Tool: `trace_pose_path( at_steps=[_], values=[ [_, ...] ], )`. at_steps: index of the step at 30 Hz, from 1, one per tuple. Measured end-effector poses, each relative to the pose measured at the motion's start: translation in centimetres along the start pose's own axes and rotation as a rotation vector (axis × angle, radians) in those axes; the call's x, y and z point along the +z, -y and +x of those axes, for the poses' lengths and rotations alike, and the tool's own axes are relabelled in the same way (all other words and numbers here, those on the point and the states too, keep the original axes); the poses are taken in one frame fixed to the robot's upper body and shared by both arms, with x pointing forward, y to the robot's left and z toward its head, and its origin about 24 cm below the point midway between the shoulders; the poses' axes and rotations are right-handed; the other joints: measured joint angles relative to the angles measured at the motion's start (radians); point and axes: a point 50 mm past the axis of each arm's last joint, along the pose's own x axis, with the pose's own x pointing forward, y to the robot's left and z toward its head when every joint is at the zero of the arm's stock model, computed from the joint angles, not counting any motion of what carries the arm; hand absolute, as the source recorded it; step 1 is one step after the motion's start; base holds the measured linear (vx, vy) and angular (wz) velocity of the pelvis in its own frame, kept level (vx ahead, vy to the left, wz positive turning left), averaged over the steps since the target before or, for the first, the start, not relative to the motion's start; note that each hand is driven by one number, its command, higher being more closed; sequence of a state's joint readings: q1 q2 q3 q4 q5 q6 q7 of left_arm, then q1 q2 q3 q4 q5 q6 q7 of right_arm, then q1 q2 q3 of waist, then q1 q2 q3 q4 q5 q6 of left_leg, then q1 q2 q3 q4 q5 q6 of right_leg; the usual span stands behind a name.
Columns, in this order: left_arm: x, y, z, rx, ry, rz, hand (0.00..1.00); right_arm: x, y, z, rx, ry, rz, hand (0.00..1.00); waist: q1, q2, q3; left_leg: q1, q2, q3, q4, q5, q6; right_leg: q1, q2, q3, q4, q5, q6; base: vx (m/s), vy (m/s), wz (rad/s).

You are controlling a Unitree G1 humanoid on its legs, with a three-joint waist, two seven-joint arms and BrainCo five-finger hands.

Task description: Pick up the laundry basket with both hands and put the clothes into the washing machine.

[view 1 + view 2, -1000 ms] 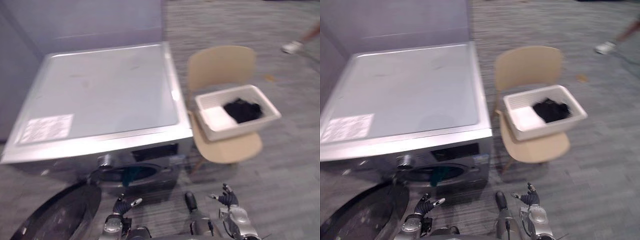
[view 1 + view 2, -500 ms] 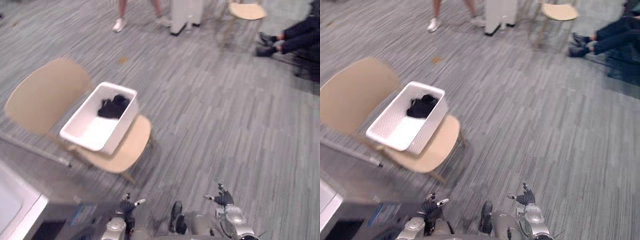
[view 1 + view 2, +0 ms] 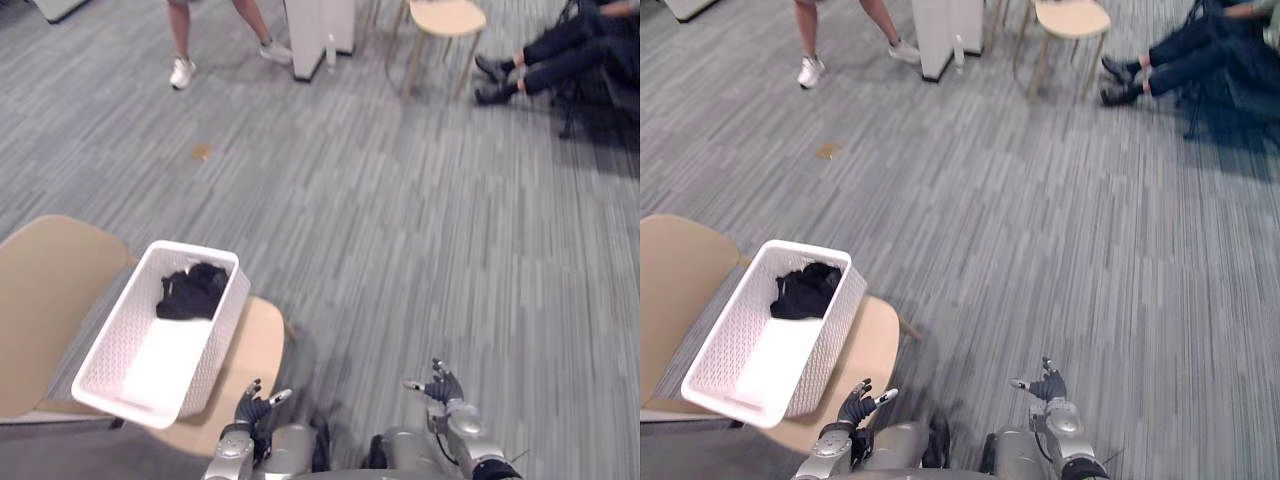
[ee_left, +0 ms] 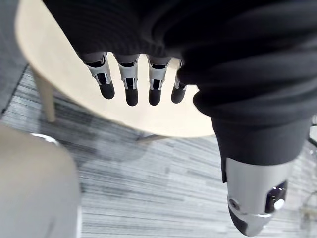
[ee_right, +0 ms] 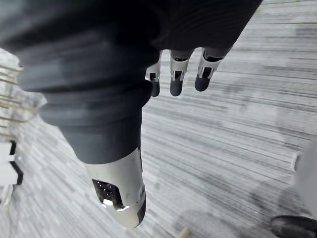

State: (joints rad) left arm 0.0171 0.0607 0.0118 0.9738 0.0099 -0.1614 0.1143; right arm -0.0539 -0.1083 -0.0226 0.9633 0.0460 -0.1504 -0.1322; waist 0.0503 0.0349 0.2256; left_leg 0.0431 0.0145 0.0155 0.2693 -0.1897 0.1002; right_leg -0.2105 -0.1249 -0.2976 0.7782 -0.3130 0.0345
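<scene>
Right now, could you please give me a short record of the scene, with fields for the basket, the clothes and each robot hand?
basket: white, on the chair seat, not yet held
clothes: dark heap at the basket's far end
chair: beige, to the robot's left
left robot hand: open, empty, low beside the chair seat
right robot hand: open, empty, over the floor
others: standing person, seated person, both far off
</scene>
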Motion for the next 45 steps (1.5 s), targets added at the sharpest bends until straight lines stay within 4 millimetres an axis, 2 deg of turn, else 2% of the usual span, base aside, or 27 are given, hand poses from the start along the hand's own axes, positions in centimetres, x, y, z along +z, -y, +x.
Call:
trace_pose_path(
  at_steps=[2,3,4,5,6,8,9,12,14,15,16,17,18,19,20,22,25,27,29,30,31,34,35,36,39,41,45],
  values=[
    [0.3,0.0,0.1,0.003,0.005,-0.005,0.00,0.3,0.0,0.0,0.000,0.015,0.006,0.00,-0.012,0.002,0.001,-0.004,0.016,-0.099,0.006,-0.004,-0.007,-0.045,0.031,0.052,-0.182,0.014,0.014,0.34,-0.142,1.17],
    [0.7,0.1,0.3,0.002,0.015,-0.012,0.00,0.0,0.2,-0.2,-0.010,0.009,0.017,0.00,-0.012,0.001,0.001,-0.013,0.021,-0.153,0.021,-0.017,-0.030,-0.060,0.057,0.124,-0.292,0.044,0.031,0.37,-0.228,1.73],
    [1.2,0.4,0.5,0.001,0.027,-0.026,0.00,-0.7,0.5,-0.5,-0.028,-0.006,0.032,0.00,-0.014,-0.012,-0.004,-0.038,0.012,-0.229,0.054,-0.052,-0.083,-0.039,0.073,0.271,-0.475,0.130,0.046,0.37,-0.307,1.86],
    [1.5,0.3,0.6,0.003,0.035,-0.029,0.00,-1.3,0.6,-0.8,-0.042,-0.021,0.053,0.00,-0.017,-0.030,-0.005,-0.052,-0.006,-0.267,0.070,-0.074,-0.109,-0.012,0.060,0.353,-0.562,0.178,0.065,0.38,-0.347,2.32],
    [2.1,1.2,0.7,-0.010,0.046,-0.047,0.00,-1.8,1.2,-0.9,-0.085,-0.049,0.110,0.00,-0.013,-0.005,0.007,-0.052,-0.002,-0.340,0.096,-0.110,-0.141,0.018,0.060,0.329,-0.537,0.266,0.075,0.35,-0.359,1.83],
    [1.8,2.1,0.4,-0.016,0.040,-0.075,0.00,-1.7,2.0,-1.0,-0.141,-0.036,0.169,0.00,-0.008,0.012,0.001,-0.060,0.015,-0.395,0.096,-0.082,-0.188,0.023,0.060,0.319,-0.434,0.214,0.060,0.29,-0.271,2.14],
    [1.7,2.3,0.3,-0.010,0.042,-0.084,0.00,-1.1,2.2,-1.0,-0.148,0.000,0.185,0.00,-0.004,0.009,-0.005,-0.066,0.019,-0.422,0.091,-0.058,-0.221,0.052,0.042,0.253,-0.403,0.170,0.043,0.25,-0.227,2.21],
    [1.7,2.1,0.0,0.032,0.054,-0.139,0.00,-0.5,2.7,-1.1,-0.166,0.048,0.189,0.00,0.033,-0.001,-0.038,-0.092,0.022,-0.504,0.061,0.002,-0.243,0.130,0.016,0.078,-0.423,0.138,0.032,0.22,-0.217,2.02],
    [1.1,1.7,-0.3,0.064,0.042,-0.167,0.00,-0.3,2.6,-1.1,-0.175,0.058,0.192,0.00,0.055,-0.009,-0.064,-0.108,0.021,-0.493,0.040,0.045,-0.261,0.182,0.003,0.012,-0.459,0.138,0.031,0.16,-0.059,1.78],
    [0.8,1.5,-0.6,0.075,0.044,-0.170,0.00,0.0,2.5,-1.0,-0.176,0.066,0.196,0.00,0.060,-0.013,-0.072,-0.123,0.022,-0.438,0.031,0.071,-0.273,0.216,-0.010,-0.038,-0.466,0.138,0.031,0.14,-0.027,1.80],
    [0.8,1.5,-0.7,0.082,0.047,-0.171,0.00,0.1,2.6,-1.0,-0.180,0.070,0.198,0.00,0.060,-0.016,-0.079,-0.130,0.024,-0.394,0.024,0.087,-0.264,0.225,-0.017,-0.061,-0.461,0.138,0.031,0.10,-0.001,1.75],
    [0.9,1.6,-0.8,0.086,0.057,-0.176,0.00,0.4,2.8,-0.9,-0.184,0.083,0.191,0.00,0.062,-0.017,-0.089,-0.152,0.044,-0.272,0.015,0.123,-0.231,0.207,-0.032,-0.105,-0.384,0.139,0.030,0.05,-0.002,1.53],
    [0.9,1.7,-0.8,0.088,0.061,-0.184,0.00,1.2,2.6,-0.6,-0.175,0.105,0.189,0.00,0.052,0.008,-0.086,-0.172,0.090,-0.156,0.006,0.129,-0.218,0.148,-0.023,-0.107,-0.365,0.093,0.032,-0.01,0.026,1.50],
    [0.9,1.1,-0.8,0.102,0.066,-0.174,0.00,1.5,2.1,-0.6,-0.163,0.115,0.187,0.00,0.047,-0.008,-0.092,-0.183,0.093,-0.091,-0.002,0.134,-0.211,0.177,-0.016,-0.108,-0.541,0.112,0.027,-0.04,0.026,1.31],
    [0.8,0.2,-0.6,0.121,0.063,-0.144,0.00,2.3,1.5,-0.3,-0.147,0.136,0.170,0.00,0.042,-0.031,-0.077,-0.188,0.098,0.032,-0.005,0.102,-0.182,0.197,-0.034,-0.137,-0.665,0.239,0.054,-0.03,0.018,0.91],
    [0.6,0.4,-0.6,0.105,0.053,-0.115,0.00,2.6,1.9,-0.3,-0.166,0.147,0.153,0.00,0.039,-0.023,-0.085,-0.176,0.127,0.147,-0.056,0.090,-0.164,0.207,-0.017,-0.178,-0.679,0.249,0.048,0.04,0.059,0.72],
    [-0.3,0.2,-0.7,0.104,0.022,-0.092,0.00,4.2,1.9,-0.1,-0.157,0.210,0.099,0.00,0.042,-0.037,-0.079,-0.168,0.099,0.140,-0.072,0.085,-0.156,0.197,-0.052,-0.185,-0.634,0.235,0.069,0.03,0.127,0.21],
    [-0.7,-0.3,-0.8,0.107,0.010,-0.075,0.00,6.3,1.6,-0.4,-0.135,0.307,0.035,0.00,0.015,-0.043,-0.076,-0.168,0.065,0.133,-0.036,0.038,-0.129,0.127,-0.130,-0.161,-0.417,0.165,0.083,-0.01,0.161,0.17],
    [-1.1,-0.8,-0.8,0.098,-0.005,-0.038,0.00,8.4,1.4,-0.8,-0.122,0.407,-0.030,0.00,-0.003,-0.050,-0.071,-0.154,0.038,0.112,-0.007,0.006,-0.112,0.056,-0.182,-0.074,-0.224,0.163,0.062,0.01,0.164,0.25],
    [-1.2,-1.4,-0.8,0.103,-0.003,-0.014,0.00,9.2,1.2,-1.0,-0.113,0.452,-0.078,0.00,-0.012,-0.049,-0.067,-0.134,0.033,0.091,-0.003,-0.004,-0.101,0.020,-0.174,0.016,-0.153,0.151,0.041,0.05,0.116,0.34],
    [-1.4,-1.5,-0.9,0.105,-0.004,-0.005,0.00,9.4,1.1,-1.1,-0.109,0.464,-0.100,0.00,-0.018,-0.043,-0.067,-0.132,0.034,0.079,-0.004,-0.008,-0.096,0.012,-0.154,0.059,-0.154,0.128,0.051,0.07,0.039,0.53],
    [-1.1,-2.7,-0.8,0.124,0.008,0.038,0.00,10.7,1.1,-1.2,-0.095,0.524,-0.229,0.00,-0.035,-0.058,-0.073,-0.133,0.042,0.000,-0.010,-0.011,-0.104,-0.021,-0.060,0.199,-0.287,0.097,0.069,0.07,-0.056,0.78],
    [-1.0,-2.8,-0.7,0.123,0.012,0.049,0.00,11.0,1.3,-1.2,-0.092,0.541,-0.292,0.00,-0.036,-0.062,-0.075,-0.136,0.042,-0.020,-0.005,-0.003,-0.128,-0.017,-0.036,0.234,-0.396,0.121,0.080,0.09,-0.105,0.84],
    [-0.7,-3.3,-0.6,0.128,0.023,0.069,0.00,11.5,1.4,-1.2,-0.087,0.563,-0.343,0.00,-0.036,-0.094,-0.078,-0.140,0.018,-0.049,0.015,-0.010,-0.143,-0.003,-0.043,0.252,-0.482,0.241,0.087,0.11,-0.132,0.97],
    [-0.6,-2.0,-0.5,0.097,0.032,0.072,0.00,14.1,1.5,-1.1,-0.065,0.648,-0.504,0.00,-0.031,-0.033,-0.076,-0.155,0.057,-0.096,-0.002,-0.002,-0.172,0.012,-0.014,0.205,-0.515,0.247,0.071,0.14,-0.169,0.42],
    [-0.8,-1.8,-0.6,0.084,0.028,0.078,0.00,15.2,1.2,-1.0,-0.049,0.680,-0.557,0.00,-0.031,-0.016,-0.078,-0.164,0.072,-0.118,-0.049,0.017,-0.197,0.011,0.003,0.171,-0.544,0.254,0.062,0.14,-0.165,0.27],
    [-0.3,-1.6,-0.4,0.070,0.043,0.082,0.00,14.7,1.2,0.1,-0.032,0.622,-0.647,0.00,-0.032,-0.016,-0.078,-0.171,0.090,-0.171,-0.098,0.054,-0.222,0.034,0.020,0.105,-0.583,0.258,0.056,0.12,-0.096,0.44]
  ],
)
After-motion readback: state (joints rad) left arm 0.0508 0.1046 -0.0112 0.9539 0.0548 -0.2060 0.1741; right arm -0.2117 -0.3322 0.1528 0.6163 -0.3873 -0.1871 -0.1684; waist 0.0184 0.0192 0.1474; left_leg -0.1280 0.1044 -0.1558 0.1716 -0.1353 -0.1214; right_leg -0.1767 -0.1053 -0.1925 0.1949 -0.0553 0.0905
